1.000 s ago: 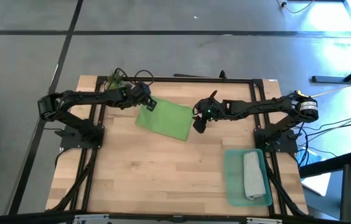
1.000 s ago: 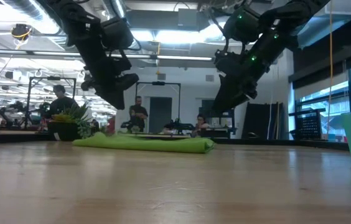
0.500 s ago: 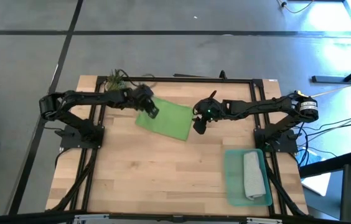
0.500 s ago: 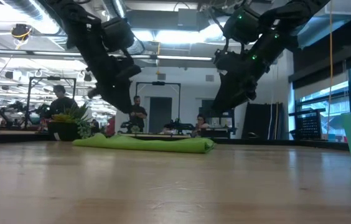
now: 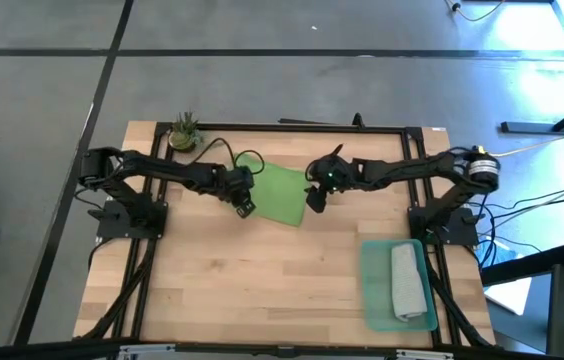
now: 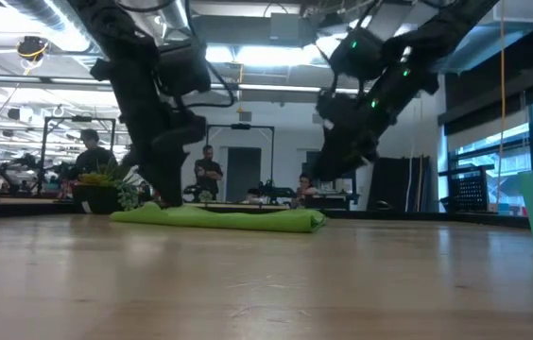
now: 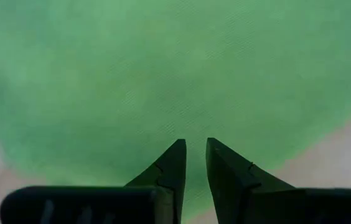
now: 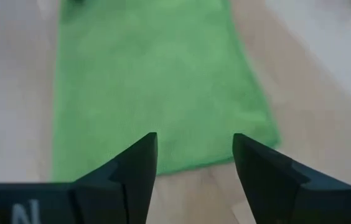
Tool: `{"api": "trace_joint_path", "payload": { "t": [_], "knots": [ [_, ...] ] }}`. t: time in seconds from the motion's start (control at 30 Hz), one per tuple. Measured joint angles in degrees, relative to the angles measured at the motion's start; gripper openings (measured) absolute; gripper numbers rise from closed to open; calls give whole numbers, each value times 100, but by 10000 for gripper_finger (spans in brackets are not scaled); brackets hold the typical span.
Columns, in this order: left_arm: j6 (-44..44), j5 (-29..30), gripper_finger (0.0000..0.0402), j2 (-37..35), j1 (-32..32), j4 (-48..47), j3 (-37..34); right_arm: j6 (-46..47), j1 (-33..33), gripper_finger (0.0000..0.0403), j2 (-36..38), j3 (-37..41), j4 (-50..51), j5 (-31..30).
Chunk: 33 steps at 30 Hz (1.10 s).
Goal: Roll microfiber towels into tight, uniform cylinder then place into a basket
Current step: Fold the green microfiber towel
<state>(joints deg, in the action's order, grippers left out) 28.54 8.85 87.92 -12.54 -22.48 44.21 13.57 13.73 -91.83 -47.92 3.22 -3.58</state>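
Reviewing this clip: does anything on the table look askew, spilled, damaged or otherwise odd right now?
Nothing stands out. The green towel lies flat, at a slant to the table edges, with both grippers over its ends. The grey towel is rolled and sits inside the basket. A small plant stands upright at the far left corner. No spill or damage shows.

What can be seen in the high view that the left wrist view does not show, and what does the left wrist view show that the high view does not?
Only the high view shows the basket with the rolled grey towel inside, a small plant at the table's far edge, and the right gripper at the green towel's right edge. Only the left wrist view shows the left gripper's jaws up close, a narrow gap between them, pointed at the cloth. Both show the green towel lying flat on the wooden table.
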Motion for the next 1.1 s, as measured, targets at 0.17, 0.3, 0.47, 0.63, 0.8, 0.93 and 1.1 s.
{"api": "trace_joint_path", "payload": {
  "t": [0.17,0.3,0.47,0.63,0.8,0.93,1.1],
  "knots": [
    [101,228,57,-4,-82,-145,0,-295,89,210,-402,5,-536,197],
    [95,217,57,-4,-146,-179,0,-317,310,210,-661,0,-638,175],
    [93,211,57,-4,-144,-412,0,-363,503,210,-998,0,-646,182],
    [176,270,57,58,-182,-706,0,-332,538,210,-1185,-4,-648,479],
    [125,369,57,118,-398,-728,0,-158,426,210,-1178,-11,-541,1142],
    [-69,496,57,116,-693,-660,0,109,258,210,-1178,-13,-497,1698],
    [-415,612,57,116,-1098,-507,0,290,46,210,-1180,-8,-448,2208]
  ]
}}
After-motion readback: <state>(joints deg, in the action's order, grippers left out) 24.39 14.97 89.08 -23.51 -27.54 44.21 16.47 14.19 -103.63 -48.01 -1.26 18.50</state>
